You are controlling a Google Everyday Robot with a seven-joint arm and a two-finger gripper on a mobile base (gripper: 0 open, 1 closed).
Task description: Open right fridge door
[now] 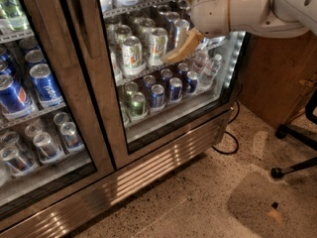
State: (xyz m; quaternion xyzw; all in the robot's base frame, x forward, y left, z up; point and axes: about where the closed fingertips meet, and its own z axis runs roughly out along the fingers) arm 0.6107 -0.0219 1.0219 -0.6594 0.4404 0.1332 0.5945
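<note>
The right fridge door (111, 123) looks fully shut (nothing opened yet). The claw (185, 39) hangs before its glass; it is fully open.

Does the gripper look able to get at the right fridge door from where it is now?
Probably yes. The gripper hangs just in front of the glass of the right fridge door, with nothing between them. The chair stands off to the right, out of the way.
</note>
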